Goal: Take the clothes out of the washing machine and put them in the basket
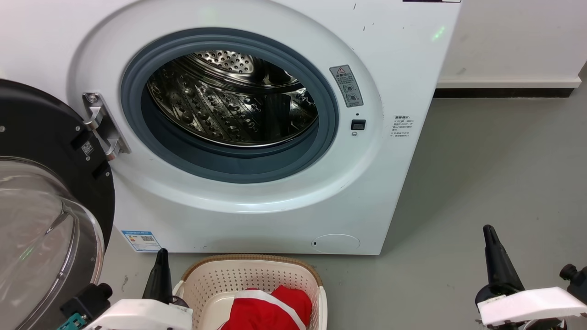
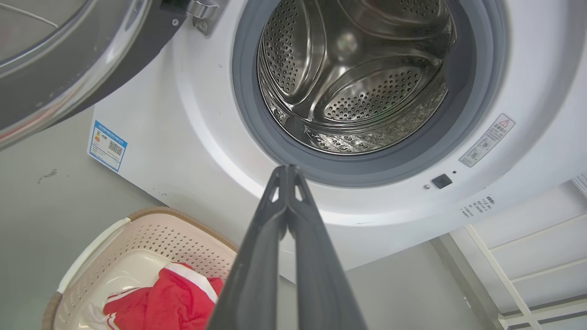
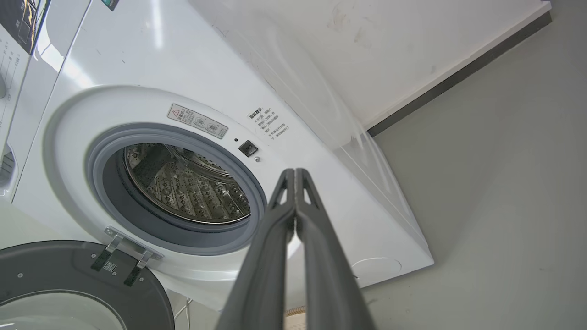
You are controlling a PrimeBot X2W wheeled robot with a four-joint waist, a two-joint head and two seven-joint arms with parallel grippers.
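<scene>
The white washing machine (image 1: pixel 257 201) stands with its round glass door (image 1: pixel 46 220) swung open to the left. Its steel drum (image 1: pixel 234 101) shows bare metal inside, also in the left wrist view (image 2: pixel 357 78) and the right wrist view (image 3: pixel 188 188). The red clothes (image 1: pixel 270 309) with white bands lie in the cream basket (image 1: pixel 250 275) on the floor before the machine; the same clothes (image 2: pixel 165 300) and basket (image 2: pixel 137 243) appear in the left wrist view. My left gripper (image 1: pixel 161 253) is shut, empty, just left of the basket. My right gripper (image 1: pixel 489 229) is shut and empty over the floor at the right.
Grey floor (image 1: pixel 495 183) spreads to the machine's right, up to a white wall with a dark skirting (image 1: pixel 504 91). The open door takes up the left side near my left arm. A white frame (image 2: pixel 527 270) shows low right in the left wrist view.
</scene>
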